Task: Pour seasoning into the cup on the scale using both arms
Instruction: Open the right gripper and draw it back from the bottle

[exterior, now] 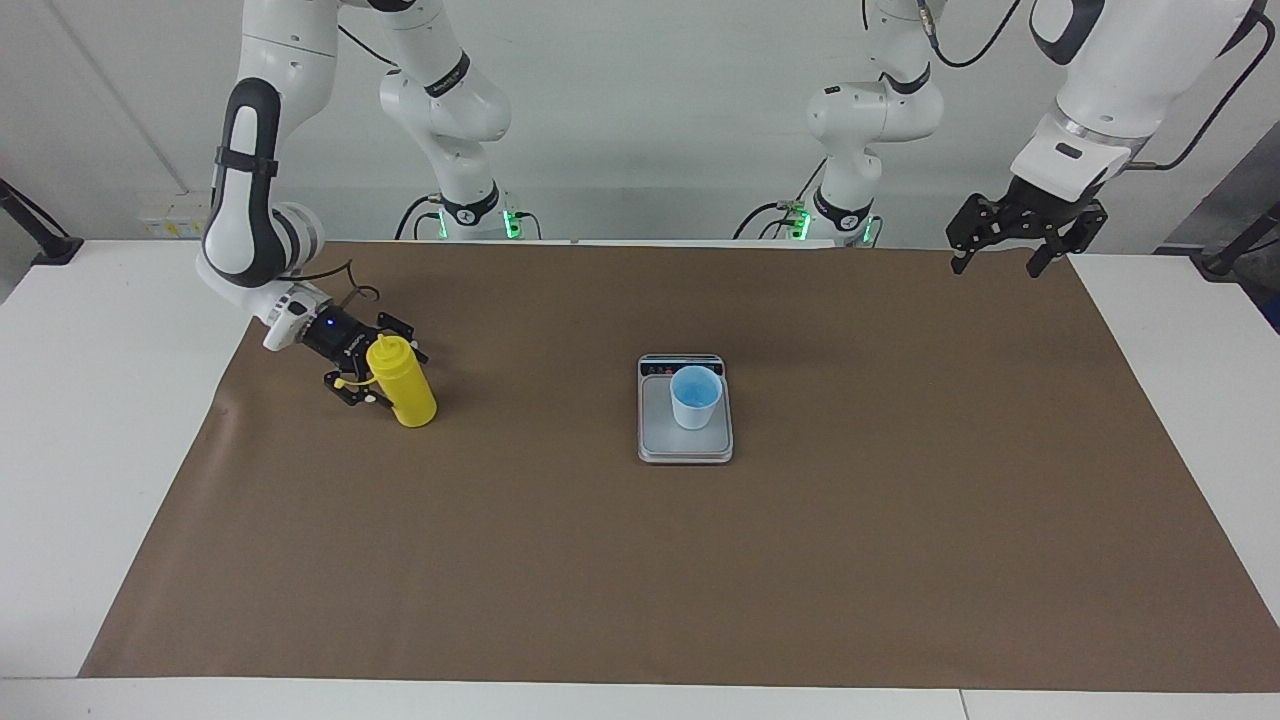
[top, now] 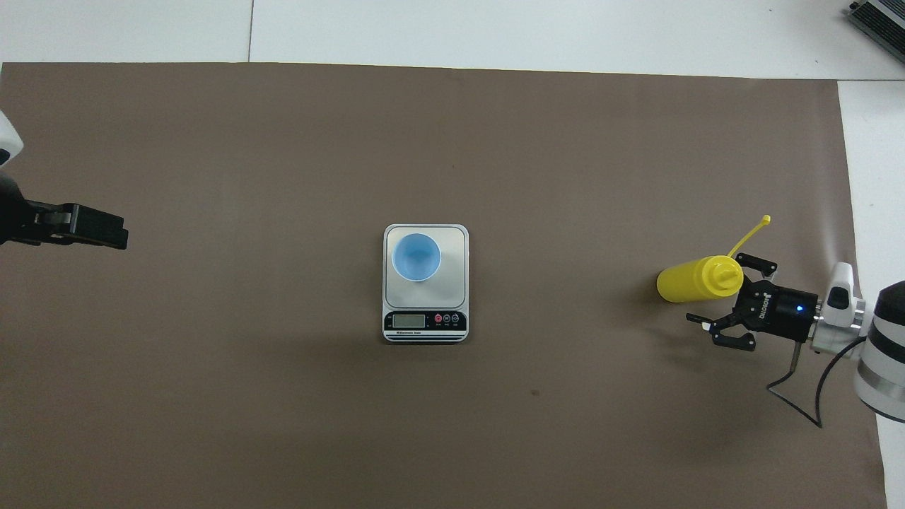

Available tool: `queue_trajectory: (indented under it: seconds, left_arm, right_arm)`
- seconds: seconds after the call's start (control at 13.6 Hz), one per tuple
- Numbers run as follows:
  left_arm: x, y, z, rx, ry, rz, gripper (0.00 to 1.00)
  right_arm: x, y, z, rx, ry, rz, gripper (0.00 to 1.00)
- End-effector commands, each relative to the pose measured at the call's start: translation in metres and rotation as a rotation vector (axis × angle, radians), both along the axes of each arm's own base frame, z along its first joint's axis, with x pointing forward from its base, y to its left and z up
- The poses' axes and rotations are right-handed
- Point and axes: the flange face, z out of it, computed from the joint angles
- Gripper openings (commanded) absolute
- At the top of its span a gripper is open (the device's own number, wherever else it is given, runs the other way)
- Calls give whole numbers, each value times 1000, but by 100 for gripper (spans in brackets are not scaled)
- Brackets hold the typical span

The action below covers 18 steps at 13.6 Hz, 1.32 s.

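The yellow seasoning bottle [exterior: 404, 388] [top: 696, 281] stands upright on the brown mat toward the right arm's end, its tethered cap [top: 766, 220] sticking out to the side. My right gripper [exterior: 378, 374] [top: 724, 293] is open low beside the bottle's upper part, fingers spread and not clamping it. The light-blue cup [exterior: 695, 396] [top: 416, 256] stands on the silver-grey scale [exterior: 686, 446] [top: 454, 284] at the middle of the mat. My left gripper [exterior: 997, 267] [top: 99, 234] waits open in the air over the mat's corner at the left arm's end.
The brown mat [exterior: 640, 560] covers most of the white table [exterior: 90, 420]. The scale's display strip [top: 424, 322] faces the robots. A black cable [top: 802, 396] loops from the right wrist above the mat.
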Motion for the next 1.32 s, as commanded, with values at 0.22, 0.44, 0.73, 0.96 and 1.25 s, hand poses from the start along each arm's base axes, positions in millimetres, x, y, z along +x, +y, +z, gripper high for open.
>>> queue_trajectory:
  seconds: [0.22,0.44,0.73,0.96,1.25]
  left_arm:
    - [-7,4,1,10,-15,-10,100]
    - [-7,4,1,10,-15,-10,100]
    - [-7,4,1,10,-15,-10,100]
    - [-7,4,1,10,-16,-10,100]
    - [-7,4,1,10,-16,-10,100]
  right_arm:
    - [21,-25,75,-286,120,86,100]
    - [25,-21,101,-327,201,12,100]
    - [29,-1,147,-425,297,-88,100]
    - [27,32,180,-537,373,-181,100]
    - [27,59,190,-528,496,-331,100]
